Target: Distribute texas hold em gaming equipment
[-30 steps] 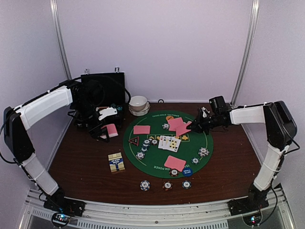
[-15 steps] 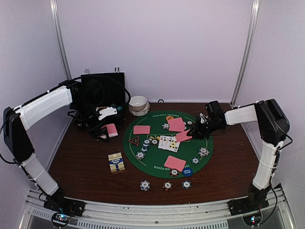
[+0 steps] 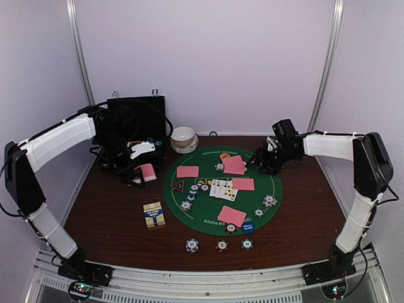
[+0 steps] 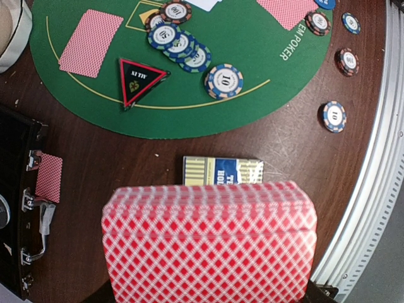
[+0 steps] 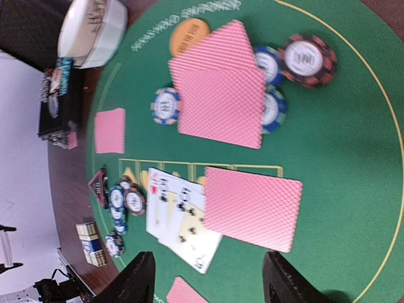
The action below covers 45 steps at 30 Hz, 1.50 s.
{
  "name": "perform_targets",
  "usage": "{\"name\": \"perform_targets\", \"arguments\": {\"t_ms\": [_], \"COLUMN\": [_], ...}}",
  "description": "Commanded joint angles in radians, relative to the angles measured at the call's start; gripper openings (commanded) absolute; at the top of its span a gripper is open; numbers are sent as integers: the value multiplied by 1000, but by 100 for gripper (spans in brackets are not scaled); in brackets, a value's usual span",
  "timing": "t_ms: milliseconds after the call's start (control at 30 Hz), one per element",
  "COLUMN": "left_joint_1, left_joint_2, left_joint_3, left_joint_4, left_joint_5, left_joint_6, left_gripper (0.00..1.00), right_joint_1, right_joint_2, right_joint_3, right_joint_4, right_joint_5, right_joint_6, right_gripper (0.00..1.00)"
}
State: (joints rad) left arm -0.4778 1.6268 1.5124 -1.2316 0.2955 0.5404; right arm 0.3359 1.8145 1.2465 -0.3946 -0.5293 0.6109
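Observation:
My left gripper (image 3: 142, 171) hovers left of the green mat (image 3: 208, 207), shut on a deck of pink-backed cards (image 4: 208, 246) that hides its fingers. My right gripper (image 5: 211, 285) is open and empty above the mat's far right side (image 3: 265, 163). Below it lies a face-down card (image 5: 252, 207) beside the face-up cards (image 5: 180, 218). More face-down cards (image 5: 221, 85) and striped chips (image 5: 306, 58) sit on the mat. A red triangle token (image 4: 140, 77), an orange disc (image 5: 189, 36) and a blue disc (image 3: 248, 228) are there too.
Three chips (image 3: 221, 245) stand in a row on the wood in front of the mat. A card box (image 3: 154, 214) lies to the mat's left. Stacked white bowls (image 3: 184, 139) and an open black case (image 3: 136, 120) are at the back.
My right gripper opened and let go of a face-down card, which now lies flat right of the face-up cards; the gripper then drew back toward the far right. The left arm has not moved.

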Motion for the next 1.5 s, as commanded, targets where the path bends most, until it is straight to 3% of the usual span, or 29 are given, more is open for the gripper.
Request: {"name": "perform_targets", "arguments": {"t_ms": [0, 267, 533, 1000, 1467], "left_joint_1": [-2, -2, -2, -2, -2], "left_joint_2": [-22, -3, 3, 2, -4], "left_joint_3": [27, 47, 60, 52, 56], "left_joint_4": [12, 13, 18, 20, 21], "left_joint_5": [33, 49, 59, 60, 56], "left_joint_6": [1, -18, -30, -25, -24], "left_gripper": [0, 0, 0, 0, 0], "right_joint_1": [112, 375, 517, 566, 592], "right_joint_2": [-87, 8, 183, 317, 447], "right_joint_3": [74, 172, 268, 328, 468], "right_joint_4": [38, 358, 627, 850, 852], "right_joint_5": [21, -93, -176, -211, -264], "right_joint_6": [70, 330, 544, 708, 764], "right_gripper": [63, 74, 77, 78, 78]}}
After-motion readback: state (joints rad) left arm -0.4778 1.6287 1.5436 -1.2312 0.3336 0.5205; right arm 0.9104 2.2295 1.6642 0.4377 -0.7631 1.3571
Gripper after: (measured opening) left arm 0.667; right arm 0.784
